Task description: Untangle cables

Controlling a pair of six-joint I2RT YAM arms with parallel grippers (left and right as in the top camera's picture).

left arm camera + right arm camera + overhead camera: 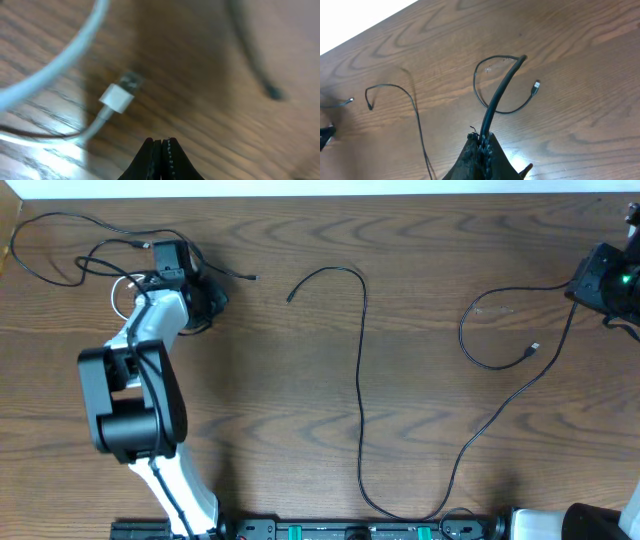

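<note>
Overhead: we are seeing black cables (360, 380) lying across the counter (280, 410), the white cable (113, 292) by the left arm (140, 395). Left wrist: left jaws sitting pressed together, empty, near the white plug (117, 97). Right wrist: right jaws clamping a black cable (495, 102).

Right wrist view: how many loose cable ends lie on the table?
3. A silver-tipped plug right of centre; the arching cable's tip at left; a third tip at the far left edge. More may lie outside the frame.
</note>
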